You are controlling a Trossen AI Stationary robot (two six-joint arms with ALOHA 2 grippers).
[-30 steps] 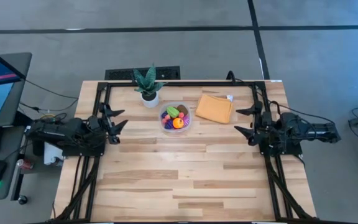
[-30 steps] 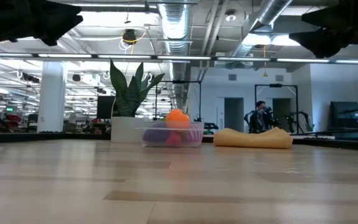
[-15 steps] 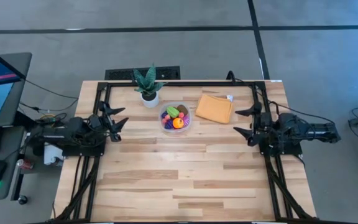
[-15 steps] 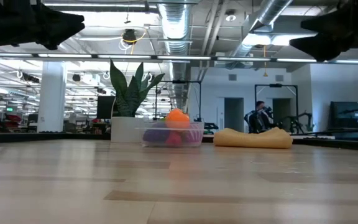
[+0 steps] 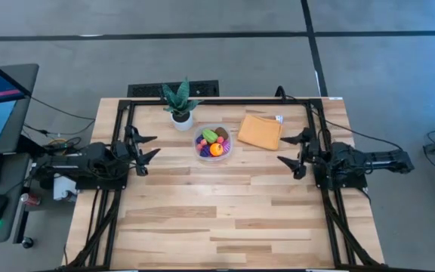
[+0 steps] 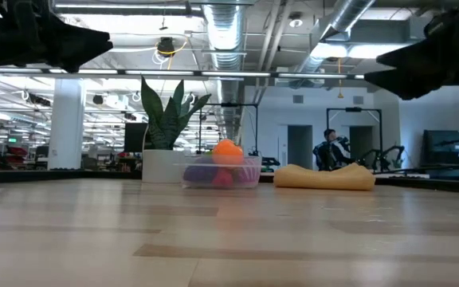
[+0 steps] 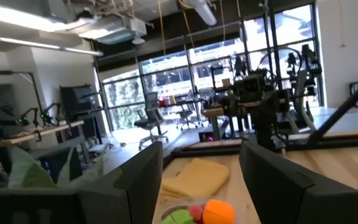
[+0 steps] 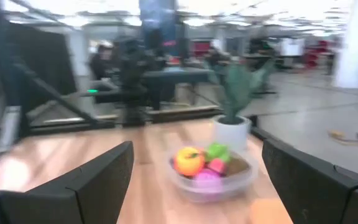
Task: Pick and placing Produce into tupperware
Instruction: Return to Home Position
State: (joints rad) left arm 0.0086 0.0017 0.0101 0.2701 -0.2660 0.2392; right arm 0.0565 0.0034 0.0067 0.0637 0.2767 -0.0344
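Tupperware (image 5: 214, 145) stands at the far centre of the table (image 5: 217, 211), between plant pot (image 5: 181, 119) and orange cloth (image 5: 260, 131), with the produce (image 5: 216, 140) heaped inside. Left gripper (image 5: 150, 146) and right gripper (image 5: 288, 149) flank it. Both are spread, empty and pointing inward. The left appears marginally nearer.

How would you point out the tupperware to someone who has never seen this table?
On the wooden table, look between the potted plant and the orange cloth. The tupperware is the clear round tub, the only container heaped with colourful produce.
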